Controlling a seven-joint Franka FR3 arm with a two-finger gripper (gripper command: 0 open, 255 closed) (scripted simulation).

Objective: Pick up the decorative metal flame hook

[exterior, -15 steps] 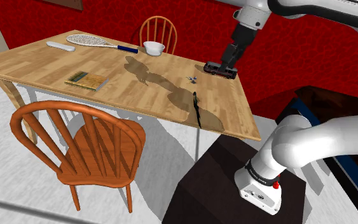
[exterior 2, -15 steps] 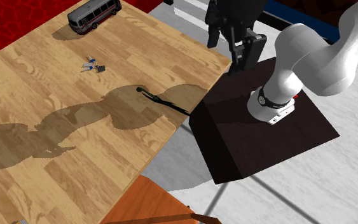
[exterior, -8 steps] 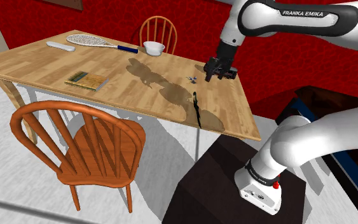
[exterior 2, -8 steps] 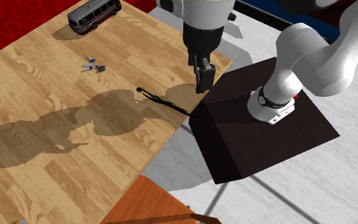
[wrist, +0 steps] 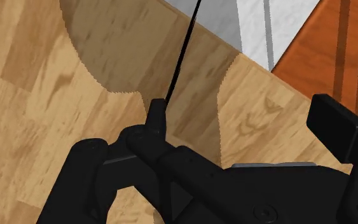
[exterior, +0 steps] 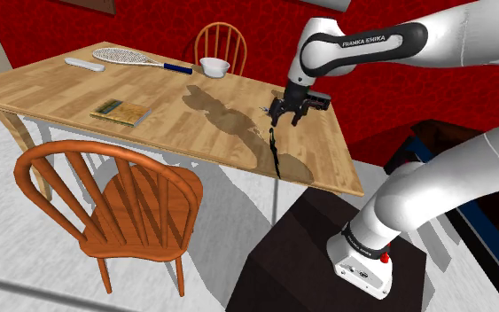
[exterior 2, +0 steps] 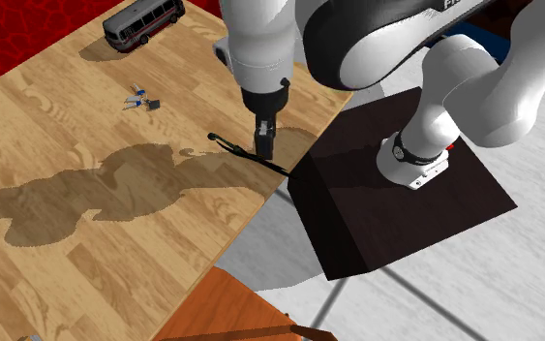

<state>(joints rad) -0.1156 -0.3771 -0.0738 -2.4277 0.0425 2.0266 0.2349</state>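
The flame hook (exterior: pixel 275 152) is a thin black rod lying flat on the wooden table (exterior: pixel 61 89), with one end overhanging the table's near edge. It appears again as a dark line (exterior 2: pixel 246 155) and in the wrist view (wrist: pixel 182 54). My black gripper (exterior: pixel 289 117) hangs just above the hook's far end, fingers apart and pointing down, holding nothing. From the second exterior view the gripper (exterior 2: pixel 263 147) stands over the rod. In the wrist view one fingertip (wrist: pixel 156 114) sits right at the rod's end and the other finger (wrist: pixel 337 126) is well aside.
A toy bus (exterior 2: pixel 142 21) and small trinkets (exterior 2: pixel 142 99) lie beyond the hook. Farther along the table are a white bowl (exterior: pixel 214 66), a racket (exterior: pixel 136 58), a remote (exterior: pixel 83 64) and a book (exterior: pixel 121 112). An orange chair (exterior: pixel 114 199) stands in front; the dark stand (exterior: pixel 327 257) is near the table corner.
The arm has swung down from above the toy bus and the table's corner to just over the hook. Its shadow shifted across the table. The fingers stayed apart.
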